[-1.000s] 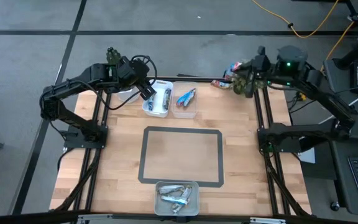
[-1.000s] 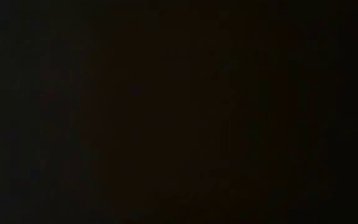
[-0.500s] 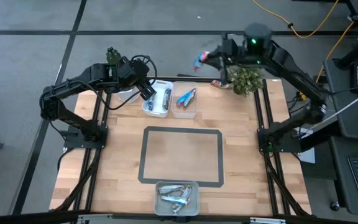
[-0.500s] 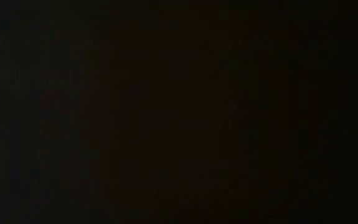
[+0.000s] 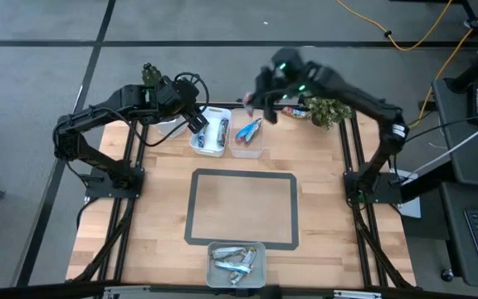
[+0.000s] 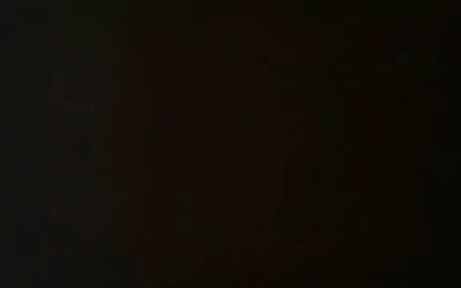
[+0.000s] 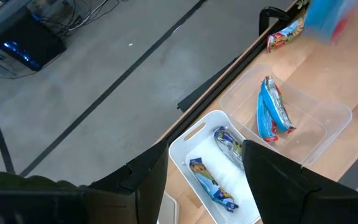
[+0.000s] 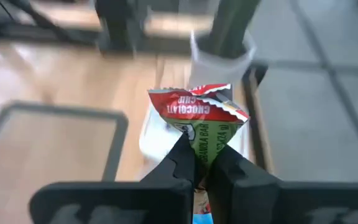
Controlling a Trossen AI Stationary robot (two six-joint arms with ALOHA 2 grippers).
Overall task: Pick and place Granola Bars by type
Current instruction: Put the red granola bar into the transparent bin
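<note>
My right gripper point(image 5: 258, 98) hovers by the table's far edge, just beyond the clear tray point(image 5: 247, 139), shut on a granola bar point(image 8: 199, 118) with a red and green wrapper. The clear tray holds blue bars point(image 7: 272, 112). My left gripper point(image 7: 204, 152) is open over the white tray point(image 5: 210, 133), where two bars point(image 7: 213, 180) lie flat. Another red bar point(image 7: 286, 32) lies on the table near the far edge. A tray point(image 5: 236, 262) at the near edge holds several silver bars. The low view is black. My right gripper pinches the bar between its two fingers point(image 8: 182, 163) at one end of the wrapper point(image 8: 202, 155). The other end, with the crimped red seal point(image 8: 197, 102), sticks out past the fingertips. The bar is lifted clear of the table.
A small green plant point(image 5: 328, 108) stands at the far right corner beside the lying red bar point(image 5: 293, 111). A dark rectangular outline point(image 5: 243, 208) marks the middle of the wooden table. Black frame posts run along both sides.
My right arm has swung from the table's far right corner, by the plant, toward the left along the far edge, carrying the bar lifted clear. It now hangs just beyond the clear tray. The left arm has kept still.
</note>
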